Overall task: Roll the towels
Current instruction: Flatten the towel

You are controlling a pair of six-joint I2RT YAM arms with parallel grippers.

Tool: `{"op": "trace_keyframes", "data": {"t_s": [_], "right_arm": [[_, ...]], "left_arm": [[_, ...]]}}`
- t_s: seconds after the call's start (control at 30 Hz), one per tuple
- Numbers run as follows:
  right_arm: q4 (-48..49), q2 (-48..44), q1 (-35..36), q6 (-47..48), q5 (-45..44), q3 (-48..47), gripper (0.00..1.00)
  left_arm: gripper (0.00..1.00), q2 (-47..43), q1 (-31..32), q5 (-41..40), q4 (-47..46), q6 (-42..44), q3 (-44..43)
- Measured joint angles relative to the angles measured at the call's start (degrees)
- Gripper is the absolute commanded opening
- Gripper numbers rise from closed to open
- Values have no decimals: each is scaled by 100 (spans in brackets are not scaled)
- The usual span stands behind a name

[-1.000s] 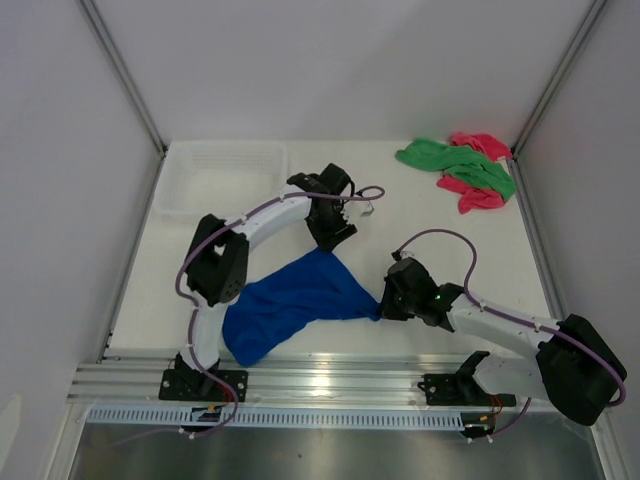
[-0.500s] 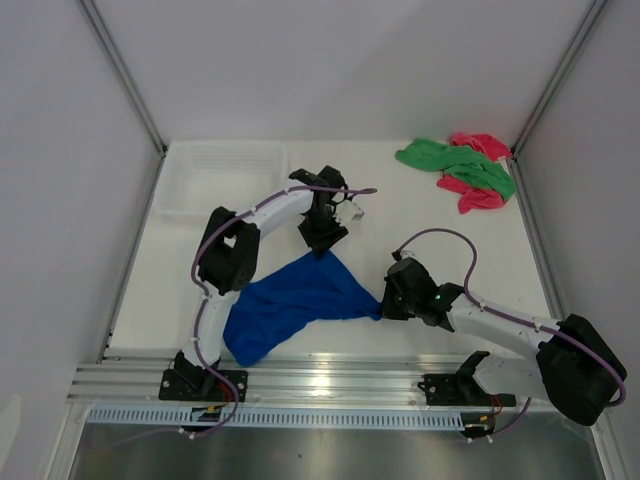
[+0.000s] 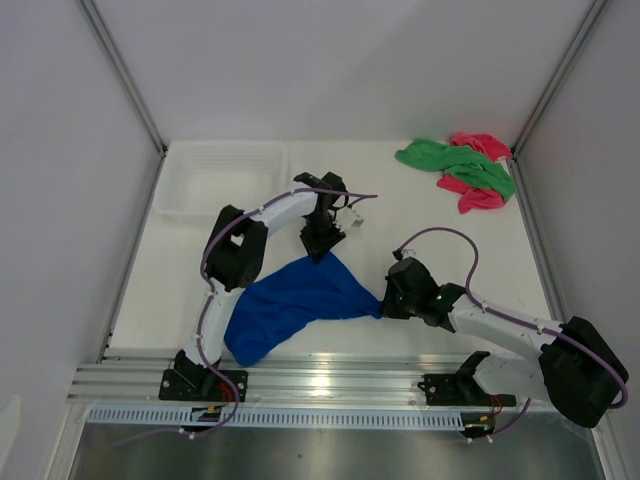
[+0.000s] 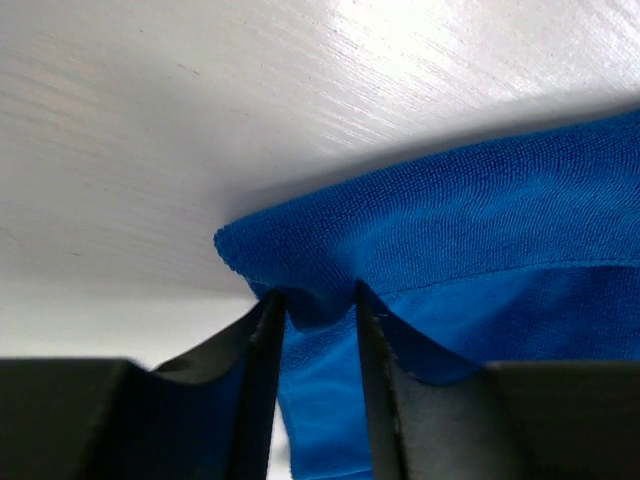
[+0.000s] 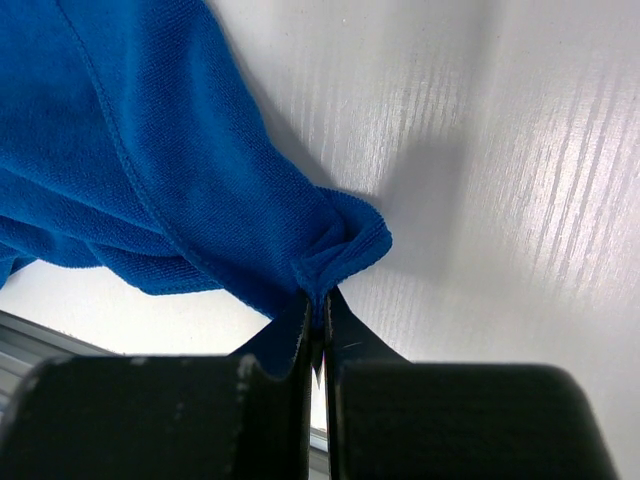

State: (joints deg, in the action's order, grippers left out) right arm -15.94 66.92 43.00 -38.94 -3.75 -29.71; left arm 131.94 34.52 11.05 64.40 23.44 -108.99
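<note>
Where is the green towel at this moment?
In the top view the green towel lies in the far right corner, draped over the pink towel, apart from the blue towel.

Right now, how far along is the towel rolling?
Done: nothing rolled. In hand: blue towel lies crumpled, right gripper shut on one corner, left gripper straddling another, grip unclear. Remaining: rolling it, then green towel and pink towel, heaped at the far right.

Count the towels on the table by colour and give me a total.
Blue towel: 1
Green towel: 1
Pink towel: 1
Total: 3
</note>
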Motion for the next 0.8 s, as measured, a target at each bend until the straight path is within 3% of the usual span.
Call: {"op": "trace_keyframes", "data": {"t_s": [0.1, 0.23, 0.3, 0.37, 0.47, 0.8], "right_arm": [[-2, -2, 0, 2, -13, 0, 0], [-2, -2, -13, 20, -15, 0, 0], [-4, -2, -26, 22, -17, 0, 0], [-2, -2, -39, 22, -17, 0, 0], [-4, -15, -42, 22, -20, 0, 0], [-7, -76, -50, 24, -35, 2, 0]], "left_arm": [[22, 17, -4, 20, 22, -13, 0], [21, 20, -4, 87, 35, -55, 0], [24, 17, -4, 116, 28, -61, 0], [37, 11, -4, 118, 9, -92, 2], [38, -48, -4, 116, -52, -151, 13], [22, -162, -4, 116, -205, -205, 31]]}}
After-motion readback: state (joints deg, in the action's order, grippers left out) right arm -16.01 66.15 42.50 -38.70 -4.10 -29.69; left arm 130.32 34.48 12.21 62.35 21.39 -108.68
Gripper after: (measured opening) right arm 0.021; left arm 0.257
